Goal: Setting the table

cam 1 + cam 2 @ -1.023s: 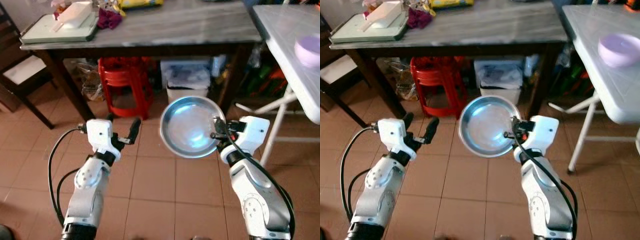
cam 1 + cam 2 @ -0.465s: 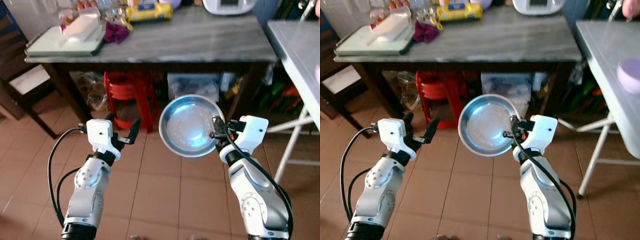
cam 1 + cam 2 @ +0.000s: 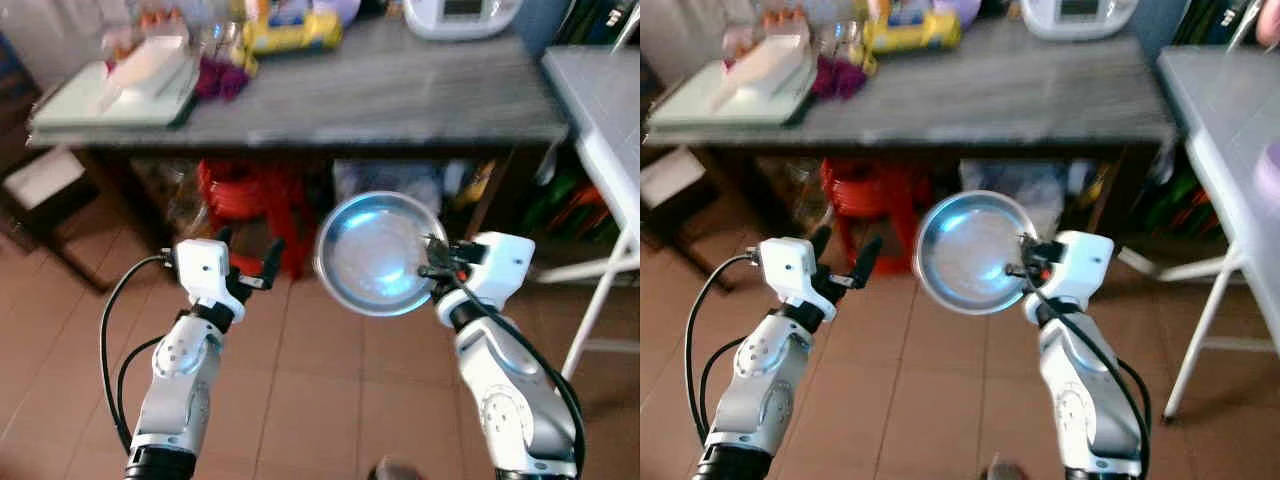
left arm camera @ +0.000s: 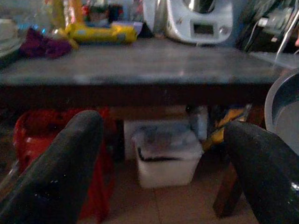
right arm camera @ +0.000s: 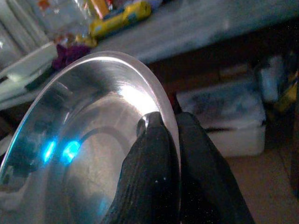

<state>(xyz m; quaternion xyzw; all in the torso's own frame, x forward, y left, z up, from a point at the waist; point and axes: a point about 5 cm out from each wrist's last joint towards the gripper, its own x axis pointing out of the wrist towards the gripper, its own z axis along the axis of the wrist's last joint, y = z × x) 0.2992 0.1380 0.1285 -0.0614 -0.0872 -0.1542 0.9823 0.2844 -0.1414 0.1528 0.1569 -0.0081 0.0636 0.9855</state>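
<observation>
The right hand (image 3: 432, 270) pinches the rim of the dish (image 3: 375, 253), tilted on edge in mid-air short of the tabletop (image 3: 400, 90), likely for carrying; the left hand (image 3: 245, 262) hangs open and empty, free to help.

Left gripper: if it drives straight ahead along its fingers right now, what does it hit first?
Judging by the left wrist view, the open left gripper aims almost level, at the front edge of the dark table. That edge looks first in line, with the red stool just off to one side. Depth is unclear.
</observation>
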